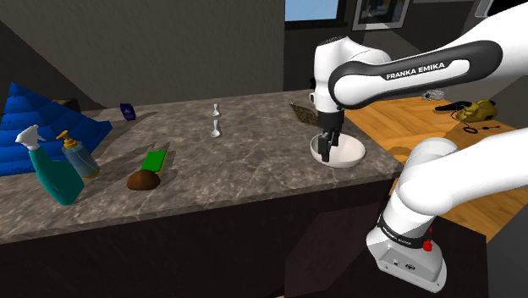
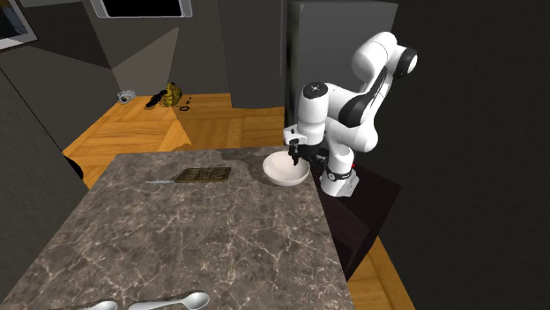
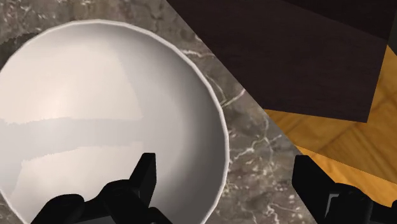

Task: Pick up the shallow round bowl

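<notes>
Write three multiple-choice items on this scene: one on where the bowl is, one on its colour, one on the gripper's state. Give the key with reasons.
1. The bowl stands on the counter:
A. in its middle
B. at the end by the robot's stand
C. at the end farthest from the stand

2. The bowl is:
A. white
B. blue
C. green

3. The gripper is:
A. shut on the bowl's rim
B. shut on nothing
C. open, astride the rim

Key:
1 B: the bowl sits at the counter's corner next to the stand.
2 A: it is drawn plain white inside and out.
3 C: in the wrist view the fingers stand apart, one over the bowl's inside, the other beyond its rim.
</notes>
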Motion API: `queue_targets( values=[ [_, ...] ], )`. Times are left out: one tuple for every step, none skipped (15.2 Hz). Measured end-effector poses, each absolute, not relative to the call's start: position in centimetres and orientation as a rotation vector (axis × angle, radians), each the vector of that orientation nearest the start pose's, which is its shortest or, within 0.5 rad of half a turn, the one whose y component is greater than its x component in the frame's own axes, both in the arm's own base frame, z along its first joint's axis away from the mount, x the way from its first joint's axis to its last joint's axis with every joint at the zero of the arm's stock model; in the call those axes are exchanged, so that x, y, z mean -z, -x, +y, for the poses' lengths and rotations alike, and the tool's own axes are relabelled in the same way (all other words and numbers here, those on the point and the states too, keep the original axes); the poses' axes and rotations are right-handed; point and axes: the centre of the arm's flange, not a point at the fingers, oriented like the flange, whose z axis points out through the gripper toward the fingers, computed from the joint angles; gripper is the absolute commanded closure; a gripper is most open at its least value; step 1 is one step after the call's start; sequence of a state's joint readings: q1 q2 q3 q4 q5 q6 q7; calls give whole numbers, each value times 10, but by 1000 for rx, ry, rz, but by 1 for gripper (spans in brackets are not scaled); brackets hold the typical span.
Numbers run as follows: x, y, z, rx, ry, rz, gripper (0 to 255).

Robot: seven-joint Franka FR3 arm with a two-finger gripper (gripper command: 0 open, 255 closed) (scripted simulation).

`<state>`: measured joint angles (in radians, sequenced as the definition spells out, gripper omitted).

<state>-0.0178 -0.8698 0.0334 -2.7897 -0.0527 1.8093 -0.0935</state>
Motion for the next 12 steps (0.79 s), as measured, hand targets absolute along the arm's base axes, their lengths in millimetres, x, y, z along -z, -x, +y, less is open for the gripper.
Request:
queue_targets(
  values=[
    [-425, -277, -1, -184, 3202, -178, 0],
    [-420, -278, -1, -184, 3202, -178, 0],
    [-414, -277, 0, -183, 3202, -178, 0],
    [-410, -278, 0, -183, 3202, -179, 0],
    [-407, -277, 0, -183, 3202, -178, 0],
    [-407, -277, 0, -183, 3202, -178, 255],
    [-406, -277, -1, -183, 3202, -178, 255],
    [-406, -277, -1, -183, 3202, -178, 255],
    [-406, -277, -1, -183, 3202, -178, 255],
    [-406, -277, -1, -182, 3202, -178, 255],
    [-406, -277, -1, -182, 3202, -179, 255],
    [-406, -277, -1, -181, 3202, -179, 255]
  ],
)
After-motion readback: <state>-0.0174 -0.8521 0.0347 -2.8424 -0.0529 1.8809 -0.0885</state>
